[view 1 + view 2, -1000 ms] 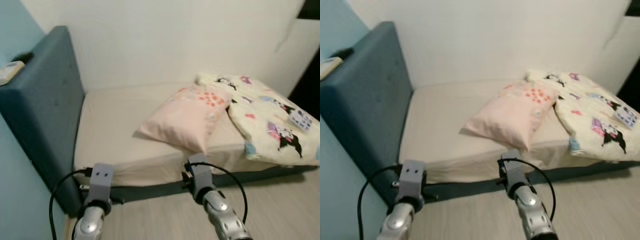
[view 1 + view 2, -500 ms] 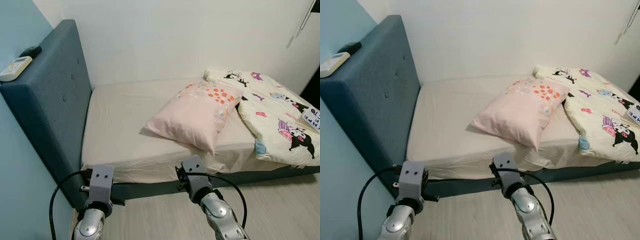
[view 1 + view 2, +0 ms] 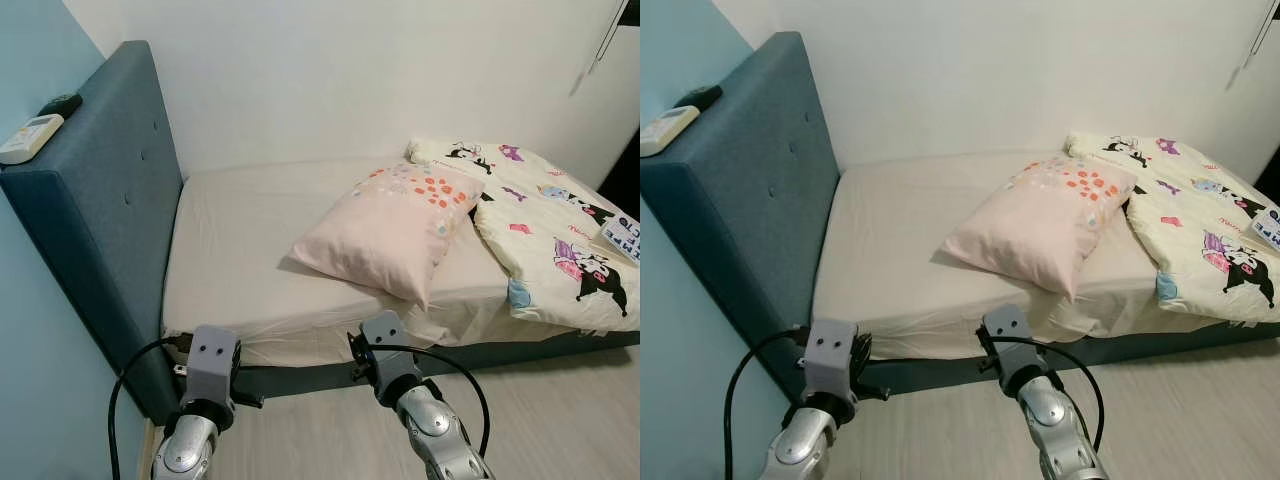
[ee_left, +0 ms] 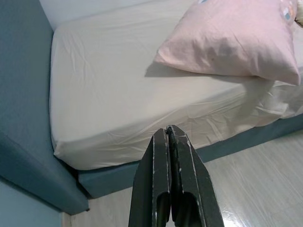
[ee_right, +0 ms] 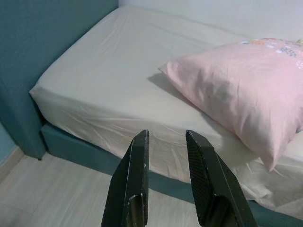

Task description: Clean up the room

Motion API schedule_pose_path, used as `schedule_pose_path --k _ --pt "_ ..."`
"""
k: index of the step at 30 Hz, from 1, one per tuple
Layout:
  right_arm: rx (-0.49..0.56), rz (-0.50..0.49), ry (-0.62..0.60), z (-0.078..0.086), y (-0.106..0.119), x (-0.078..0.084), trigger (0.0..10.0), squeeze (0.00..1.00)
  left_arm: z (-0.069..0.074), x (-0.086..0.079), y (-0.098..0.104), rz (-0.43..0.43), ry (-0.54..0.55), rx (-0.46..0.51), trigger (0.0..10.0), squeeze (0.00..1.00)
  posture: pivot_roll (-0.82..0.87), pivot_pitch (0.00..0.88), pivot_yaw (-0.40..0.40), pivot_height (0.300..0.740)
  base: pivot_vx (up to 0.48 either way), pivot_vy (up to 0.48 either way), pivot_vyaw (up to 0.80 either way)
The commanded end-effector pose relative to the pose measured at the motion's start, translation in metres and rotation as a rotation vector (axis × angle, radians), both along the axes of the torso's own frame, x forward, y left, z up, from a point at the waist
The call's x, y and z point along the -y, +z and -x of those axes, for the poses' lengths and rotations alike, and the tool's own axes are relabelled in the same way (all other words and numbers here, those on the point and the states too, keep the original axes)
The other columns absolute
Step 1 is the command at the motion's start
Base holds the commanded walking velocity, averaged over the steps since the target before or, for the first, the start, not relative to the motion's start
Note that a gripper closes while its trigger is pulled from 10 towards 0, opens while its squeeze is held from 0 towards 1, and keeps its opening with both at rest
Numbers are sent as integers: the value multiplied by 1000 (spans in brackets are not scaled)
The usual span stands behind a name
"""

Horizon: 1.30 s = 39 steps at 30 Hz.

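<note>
Facing a bed (image 3: 250,270) with a cream fitted sheet, set against a teal headboard (image 3: 95,200) on the robot's left. Steadier and sharper now than a second ago, when everything was blurred and lower in frame; hardly shifted over the last half second, so most likely done walking and squared up at the bedside, ready to start tidying. Nothing on the mattress moved across these moments.

Lying askew near the middle of the mattress, a pink pillow (image 3: 385,235) with orange dots, one corner hanging over the near edge, well away from the headboard end where it probably belongs. Bunched beside it, on the robot's right, a cartoon-print quilt (image 3: 555,225), touching or overlapping the pillow's far corner. Resting on top of the headboard, a white remote (image 3: 25,138) with a dark object (image 3: 60,104) just behind it.

Held low over the floor before the bed frame, left gripper (image 4: 170,133) clenched on nothing, fingers pressed together, aimed at the bare sheet. Parted and empty, right gripper (image 5: 165,139), pointing at the bed edge just below the pillow, near but not touching.
</note>
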State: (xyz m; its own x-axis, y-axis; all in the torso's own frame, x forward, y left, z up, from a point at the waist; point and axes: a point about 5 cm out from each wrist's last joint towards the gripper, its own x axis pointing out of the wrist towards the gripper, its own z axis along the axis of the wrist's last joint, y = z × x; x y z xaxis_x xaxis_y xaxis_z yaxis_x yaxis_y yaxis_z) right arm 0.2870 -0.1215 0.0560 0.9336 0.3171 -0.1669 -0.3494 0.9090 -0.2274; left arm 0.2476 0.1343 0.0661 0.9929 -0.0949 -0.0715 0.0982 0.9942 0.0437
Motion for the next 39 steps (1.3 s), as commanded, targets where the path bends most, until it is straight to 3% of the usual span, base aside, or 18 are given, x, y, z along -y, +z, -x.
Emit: schedule_pose_path --k 1,39 --pt "4 2 4 -1 0 -1 10000 0 2 3 2 23 -9 17 10000 0 27 45 -23 740 285 0 0" --pt "-4 5 1 -4 0 -1 10000 0 -1 1 5 26 -11 26 10000 0 29 47 -20 740 279 0 0"
